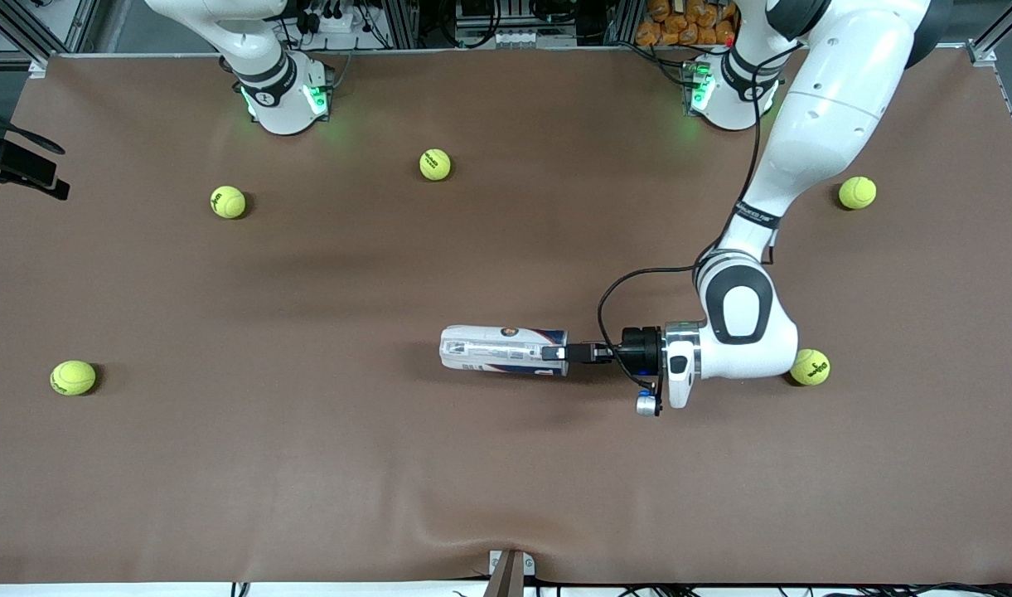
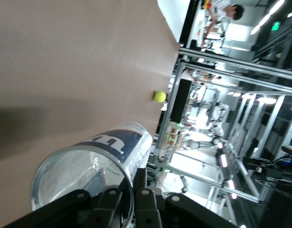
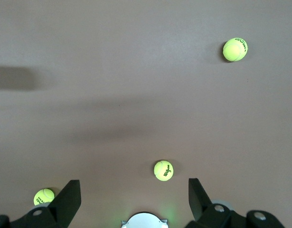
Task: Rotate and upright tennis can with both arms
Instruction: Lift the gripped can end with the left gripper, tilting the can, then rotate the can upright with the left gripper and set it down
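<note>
1. My left claw [image 1: 565,352] is clamped on the rim of the slim clear tennis can with the white and dark-blue label [image 1: 503,350], at the can's open end that faces the left arm's end of the table.
2. The tennis can is held on its side well above the brown table [image 1: 307,464], roughly midway between the arms' bases and the front camera's edge, its length running along the table from one arm's end toward the other.
3. In my left wrist view the can's open mouth [image 2: 79,178] sits right at my black fingers [image 2: 141,190], one finger inside the rim and one outside, pinching the wall.
4. My left arm's white wrist [image 1: 738,336] is held level, well above the table, stretched out from its base toward the can.
5. My right claw [image 3: 134,197] hangs with its jaws wide apart and nothing between them, high over the table near its own base; that arm waits.
6. Yellow-green tennis balls lie scattered on the table: one [image 1: 810,366] just beside my left wrist, one [image 1: 857,192] nearer my left base, two [image 1: 435,164] [image 1: 228,201] near the right arm's base, and one [image 1: 73,377] toward the right arm's end of the table.
</note>
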`<state>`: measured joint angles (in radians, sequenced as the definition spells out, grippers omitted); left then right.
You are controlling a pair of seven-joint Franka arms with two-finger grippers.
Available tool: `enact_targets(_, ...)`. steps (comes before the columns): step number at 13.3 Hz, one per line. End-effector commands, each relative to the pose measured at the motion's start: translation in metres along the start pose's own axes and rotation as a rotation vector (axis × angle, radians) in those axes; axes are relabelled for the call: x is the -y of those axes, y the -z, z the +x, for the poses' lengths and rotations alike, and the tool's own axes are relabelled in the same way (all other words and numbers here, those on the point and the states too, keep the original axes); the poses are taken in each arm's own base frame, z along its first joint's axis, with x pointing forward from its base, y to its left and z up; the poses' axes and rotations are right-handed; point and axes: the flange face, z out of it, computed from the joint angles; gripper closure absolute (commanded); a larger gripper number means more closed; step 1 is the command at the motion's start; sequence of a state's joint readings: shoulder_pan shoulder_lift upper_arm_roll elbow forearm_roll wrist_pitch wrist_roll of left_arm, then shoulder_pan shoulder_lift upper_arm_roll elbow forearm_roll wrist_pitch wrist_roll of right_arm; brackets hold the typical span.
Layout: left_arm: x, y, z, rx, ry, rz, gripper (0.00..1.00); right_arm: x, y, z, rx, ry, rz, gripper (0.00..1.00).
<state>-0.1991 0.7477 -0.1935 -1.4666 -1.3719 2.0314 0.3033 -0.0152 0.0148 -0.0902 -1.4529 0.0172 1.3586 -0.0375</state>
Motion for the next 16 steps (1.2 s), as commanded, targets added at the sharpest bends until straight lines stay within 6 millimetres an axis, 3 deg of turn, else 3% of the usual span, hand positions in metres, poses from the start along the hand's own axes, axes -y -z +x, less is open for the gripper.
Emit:
enact_targets(1, -0.034, 0.007, -0.006, 0.003, 0.015, 0.086, 1.0, -0.003, 0.006, -0.002, -0.02, -0.02, -0.012, 0.0)
enact_targets(5, -0.072, 0.002, -0.027, 0.02, 0.002, 0.195, 1.0, -0.002, 0.006, -0.003, -0.015, -0.018, -0.007, 0.0)
enact_targets(10, -0.124, -0.022, -0.058, 0.019, -0.035, 0.422, 1.0, 0.003, 0.005, -0.001, -0.02, -0.012, -0.004, 0.0)
enact_targets(13, -0.134, -0.063, -0.082, 0.019, -0.073, 0.592, 1.0, 0.003, 0.004, 0.0, -0.018, -0.011, -0.006, 0.0)
enact_targets(16, -0.154, -0.084, -0.106, -0.033, -0.15, 0.776, 1.0, 0.005, 0.004, 0.0, -0.018, -0.008, -0.003, 0.0)
